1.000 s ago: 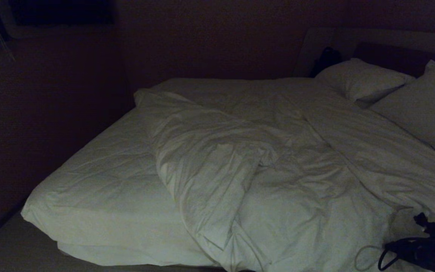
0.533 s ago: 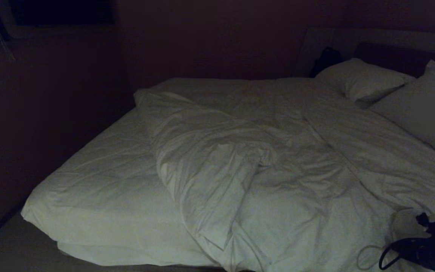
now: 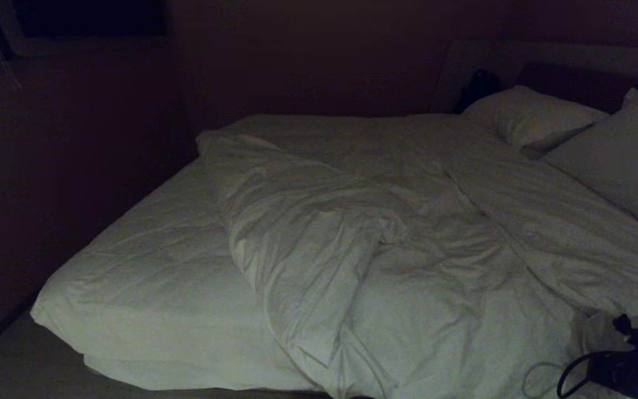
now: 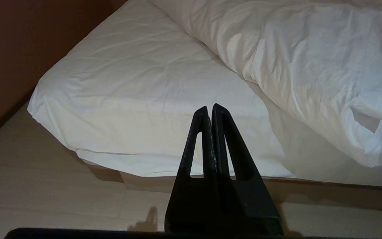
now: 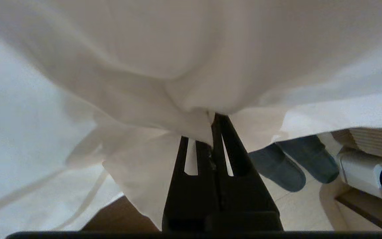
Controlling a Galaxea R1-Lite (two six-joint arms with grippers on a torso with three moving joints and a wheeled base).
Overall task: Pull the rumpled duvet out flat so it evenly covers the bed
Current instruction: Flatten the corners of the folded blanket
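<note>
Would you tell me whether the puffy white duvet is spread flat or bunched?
Bunched: the puffy white duvet lies heaped in folds, leaving the quilted white mattress bare.

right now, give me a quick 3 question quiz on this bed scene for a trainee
1. True or false: the right gripper is shut on the duvet.
2. Which part of the bed lies bare? A: the left part in the head view. B: the part by the pillows.
3. Fill in: the left gripper is shut and holds ____.

Key: 1 true. 2 A. 3 nothing; it sits off the bed's near edge, above the floor.
</note>
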